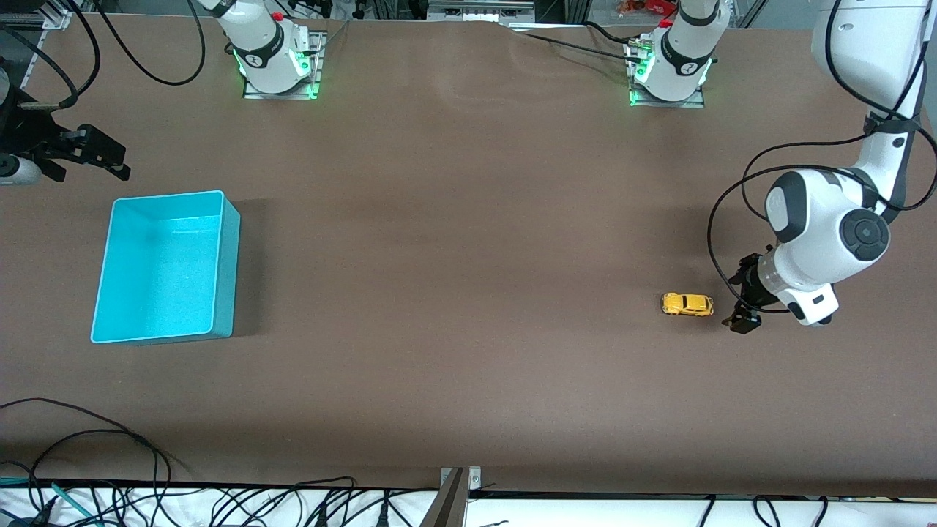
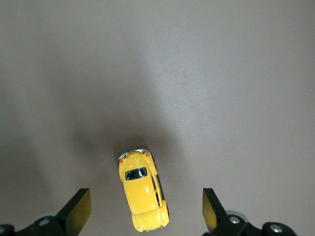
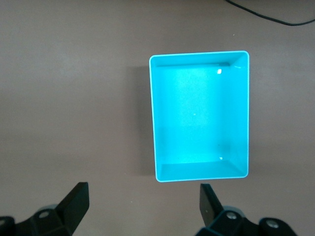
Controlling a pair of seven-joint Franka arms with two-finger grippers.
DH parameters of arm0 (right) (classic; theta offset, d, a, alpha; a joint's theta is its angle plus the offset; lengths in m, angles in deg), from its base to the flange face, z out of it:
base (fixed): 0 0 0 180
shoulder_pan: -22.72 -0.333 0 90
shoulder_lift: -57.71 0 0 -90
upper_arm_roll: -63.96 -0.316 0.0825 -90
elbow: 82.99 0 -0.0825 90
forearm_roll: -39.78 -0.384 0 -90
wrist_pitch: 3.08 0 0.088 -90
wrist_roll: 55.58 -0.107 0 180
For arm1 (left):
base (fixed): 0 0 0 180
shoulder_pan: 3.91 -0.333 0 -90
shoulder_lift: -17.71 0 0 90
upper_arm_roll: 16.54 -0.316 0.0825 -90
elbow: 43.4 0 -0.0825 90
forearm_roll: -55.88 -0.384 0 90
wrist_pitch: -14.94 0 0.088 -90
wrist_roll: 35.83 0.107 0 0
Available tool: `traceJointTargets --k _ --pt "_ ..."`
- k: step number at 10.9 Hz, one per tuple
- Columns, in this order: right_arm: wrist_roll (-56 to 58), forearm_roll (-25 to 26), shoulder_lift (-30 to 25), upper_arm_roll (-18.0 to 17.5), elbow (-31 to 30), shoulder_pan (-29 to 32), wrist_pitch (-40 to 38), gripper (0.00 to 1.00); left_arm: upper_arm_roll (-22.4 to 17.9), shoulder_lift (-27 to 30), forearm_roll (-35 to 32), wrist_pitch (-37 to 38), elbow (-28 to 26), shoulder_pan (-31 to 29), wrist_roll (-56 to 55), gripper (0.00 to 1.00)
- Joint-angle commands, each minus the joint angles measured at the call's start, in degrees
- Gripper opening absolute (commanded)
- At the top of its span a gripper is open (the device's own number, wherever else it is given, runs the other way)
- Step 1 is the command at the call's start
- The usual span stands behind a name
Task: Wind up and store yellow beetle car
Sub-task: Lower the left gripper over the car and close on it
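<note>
The yellow beetle car (image 1: 687,304) stands on its wheels on the brown table, toward the left arm's end. My left gripper (image 1: 741,295) is low beside it and open. In the left wrist view one end of the car (image 2: 142,194) lies between the spread fingers (image 2: 78,211) of the left gripper (image 2: 146,200), with a gap on each side and no contact. My right gripper (image 1: 121,162) hangs open and empty over bare table just off a short side of the turquoise bin (image 1: 161,271). The right wrist view shows the bin (image 3: 199,115) empty past the right gripper (image 3: 143,195).
Both arm bases (image 1: 277,58) (image 1: 670,69) stand along the table edge farthest from the front camera. Cables (image 1: 88,446) trail over the nearest edge toward the right arm's end. A wide stretch of brown table lies between the bin and the car.
</note>
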Motion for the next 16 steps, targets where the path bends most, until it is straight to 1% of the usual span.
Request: traceJointTargets --k 1,5,9,11,12,13,14,15,16 --pt "-0.55 0.33 0.66 -0.08 2.03 0.09 -1.29 1.00 0.23 -2.89 1.80 -0.95 0.48 1.64 -6.51 1.00" --pt "-0.46 0.33 0.66 -0.08 2.12 0.09 -1.29 1.00 0.94 -5.70 1.89 -1.04 0.83 2.18 -6.61 1.00" --pt "-0.46 0.33 0.66 -0.08 2.12 0.09 -1.29 1.00 1.03 -6.94 1.80 -1.22 0.83 2.27 -8.88 0.99" --pt "-0.38 0.33 0.66 -0.08 2.12 0.09 -1.29 1.00 1.03 -7.73 1.80 -3.06 0.83 2.27 -9.42 0.99" --pt "-0.38 0.33 0.66 -0.08 2.12 0.09 -1.29 1.00 1.03 -7.82 1.80 -3.06 0.83 2.27 -9.42 0.92" --pt "-0.38 0.33 0.66 -0.08 2.12 0.09 -1.29 1.00 0.94 -7.91 1.62 -3.06 0.83 2.27 -10.12 0.71" --pt "-0.46 0.33 0.66 -0.08 2.12 0.09 -1.29 1.00 1.03 -7.91 1.10 -3.06 0.83 2.61 -10.82 0.46" --pt "-0.38 0.33 0.66 -0.08 2.12 0.09 -1.29 1.00 0.94 -7.91 1.01 -3.06 0.83 2.62 -10.83 0.18" --pt "-0.46 0.33 0.66 -0.08 2.12 0.09 -1.29 1.00 0.94 -7.91 1.01 -3.06 0.92 2.53 -10.83 0.00"
